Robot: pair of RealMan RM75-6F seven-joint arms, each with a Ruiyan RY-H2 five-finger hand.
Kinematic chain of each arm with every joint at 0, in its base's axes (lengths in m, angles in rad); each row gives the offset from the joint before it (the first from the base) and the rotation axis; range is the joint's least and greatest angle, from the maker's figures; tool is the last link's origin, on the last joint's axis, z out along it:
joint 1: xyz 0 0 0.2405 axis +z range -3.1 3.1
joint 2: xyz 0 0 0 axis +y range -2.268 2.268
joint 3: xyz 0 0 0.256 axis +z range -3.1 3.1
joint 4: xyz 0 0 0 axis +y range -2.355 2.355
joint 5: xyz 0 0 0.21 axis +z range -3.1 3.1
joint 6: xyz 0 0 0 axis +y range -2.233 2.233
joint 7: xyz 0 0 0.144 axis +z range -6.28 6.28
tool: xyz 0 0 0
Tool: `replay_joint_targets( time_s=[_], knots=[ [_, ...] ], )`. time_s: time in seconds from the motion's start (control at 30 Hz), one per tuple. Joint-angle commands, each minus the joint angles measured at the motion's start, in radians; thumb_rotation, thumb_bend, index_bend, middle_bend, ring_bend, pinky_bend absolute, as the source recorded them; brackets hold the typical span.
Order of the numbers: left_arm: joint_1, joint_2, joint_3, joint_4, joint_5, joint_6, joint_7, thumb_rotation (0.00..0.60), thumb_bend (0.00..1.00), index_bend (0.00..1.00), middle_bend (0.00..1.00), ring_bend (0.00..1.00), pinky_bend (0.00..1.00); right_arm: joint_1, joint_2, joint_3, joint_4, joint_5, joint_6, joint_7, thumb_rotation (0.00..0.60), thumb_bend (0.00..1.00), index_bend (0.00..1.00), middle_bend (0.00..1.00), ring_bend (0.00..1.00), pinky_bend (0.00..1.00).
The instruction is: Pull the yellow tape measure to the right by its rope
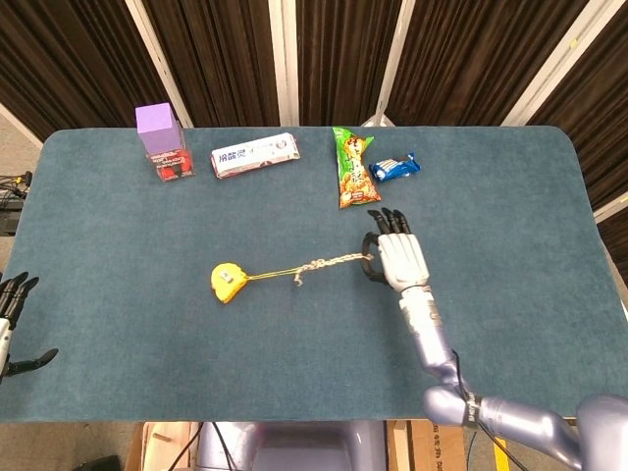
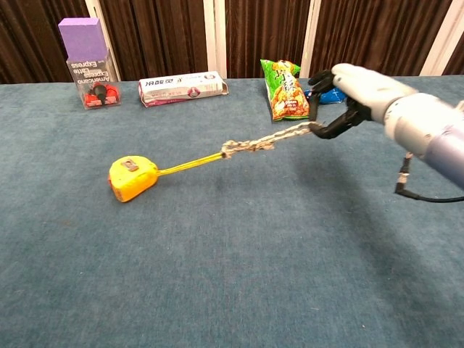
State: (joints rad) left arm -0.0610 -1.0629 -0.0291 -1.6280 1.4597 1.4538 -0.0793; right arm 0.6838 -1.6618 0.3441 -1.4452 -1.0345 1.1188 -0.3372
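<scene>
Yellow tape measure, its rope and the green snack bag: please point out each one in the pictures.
yellow tape measure (image 1: 226, 282), head view, top of its yellow case
rope (image 2: 279, 136), chest view, braided stretch near the hand
green snack bag (image 1: 353, 172), head view, middle of its front
</scene>
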Motion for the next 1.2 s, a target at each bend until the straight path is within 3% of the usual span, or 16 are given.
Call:
replay_joint_targets(
  time_s=[0.03, 0.57, 0.87, 1.2],
  knots=[
    [0.0, -0.002, 0.0, 0.001, 0.002, 0.002, 0.002, 0.6, 0.0, 0.0, 0.0, 0.0, 0.0, -0.031, 0.051, -0.003, -0.038, 0.008, 0.02, 0.004, 0.6, 0.47, 0.69, 0.15, 0.0, 0.0],
    [0.001, -0.006, 0.003, -0.001, 0.018, 0.014, 0.019, 0.6, 0.0, 0.0, 0.0, 0.0, 0.0, -0.141, 0.28, 0.002, -0.073, 0.043, 0.058, 0.069, 0.6, 0.47, 0.69, 0.14, 0.0, 0.0],
    [0.003, -0.01, 0.003, -0.005, 0.026, 0.024, 0.034, 0.6, 0.0, 0.0, 0.0, 0.0, 0.0, -0.196, 0.399, 0.032, 0.013, 0.106, 0.045, 0.136, 0.6, 0.47, 0.69, 0.14, 0.0, 0.0],
    [0.003, -0.016, 0.005, -0.006, 0.031, 0.028, 0.053, 0.6, 0.0, 0.0, 0.0, 0.0, 0.0, -0.231, 0.454, 0.058, 0.144, 0.185, 0.003, 0.197, 0.6, 0.47, 0.69, 0.14, 0.0, 0.0]
  ],
)
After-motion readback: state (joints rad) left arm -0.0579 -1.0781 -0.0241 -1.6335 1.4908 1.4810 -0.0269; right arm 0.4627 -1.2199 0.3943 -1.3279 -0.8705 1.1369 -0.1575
